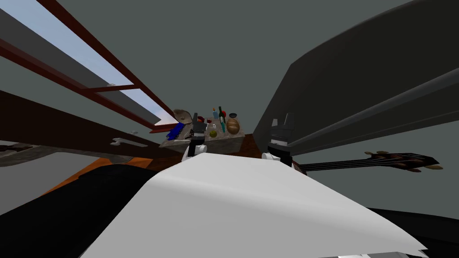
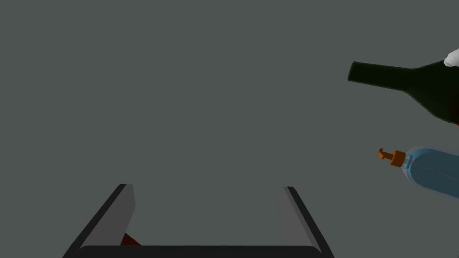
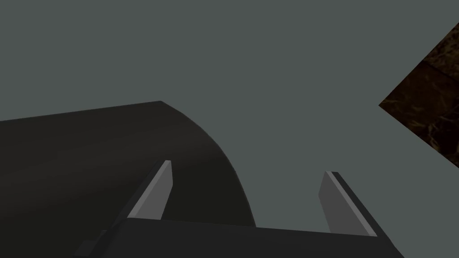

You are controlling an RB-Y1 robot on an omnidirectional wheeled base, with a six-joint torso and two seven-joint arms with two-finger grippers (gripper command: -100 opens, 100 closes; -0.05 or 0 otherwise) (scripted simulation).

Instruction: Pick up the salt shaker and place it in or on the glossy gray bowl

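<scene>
While the left pincer (image 2: 208,186) hangs over the left side of the small stone-coloured worktop (image 1: 224,142), its two thin grey fingers stand wide apart with nothing between them. I think they are held open so the shaker can fit in later.

The tiny white salt shaker (image 1: 214,126) sits near the middle of the worktop. It is very small, so I cannot be fully sure it is the shaker. Just in front of it lies a round yellow-green fruit (image 1: 213,133). Behind it, by the back edge, stand a tall dark green glass bottle (image 2: 403,87) and a light blue bottle with an orange cap (image 2: 430,172).

The dark round bowl (image 1: 232,115) waits at the back right corner, behind a brown loaf of bread (image 1: 232,126).

The left hand looks past the bottles at the grey wall, not at the shaker, so I think it must turn and come lower first. The things stand close together, so a bottle could get bumped.

The right pincer (image 3: 248,166) is off past the right edge, with its fingers apart and holding nothing. I think it is kept out of the way there.
</scene>
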